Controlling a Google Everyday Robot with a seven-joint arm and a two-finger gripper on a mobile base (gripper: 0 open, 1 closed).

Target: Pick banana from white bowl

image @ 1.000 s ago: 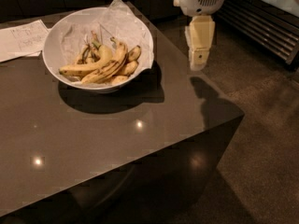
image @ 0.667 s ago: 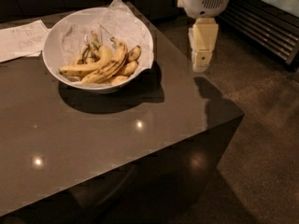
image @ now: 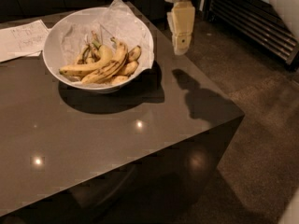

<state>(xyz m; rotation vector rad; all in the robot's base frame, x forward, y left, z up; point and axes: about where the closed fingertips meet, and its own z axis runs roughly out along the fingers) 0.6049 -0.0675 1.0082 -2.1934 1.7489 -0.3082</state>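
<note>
The tool [image: 180,49] hangs right of the bowl [image: 55,64], beside its rim and above the table [image: 93,139]. A moment ago it was farther right of the bowl; it has since come closer and sits a little higher in the view. Whether it is clenched or released, I cannot tell. Its shadow [image: 198,99] falls on the table, to the bowl's lower right.

Bowl, table and fruit lie as they did before.

One bowl stands there, lined with one crinkled paper [image: 122,23] that sticks up past the rim on the tool's side. The banana [image: 111,66] lies inside, untouched, curving across the middle of the heap with its stem end toward the back. One cleaner long banana [image: 80,69] lies just left of it, touching. At least three short bananas [image: 134,53] crowd the right side; the full count is hidden in the heap.

One handwritten sheet [image: 21,40] lies flat left of the bowl.
</note>
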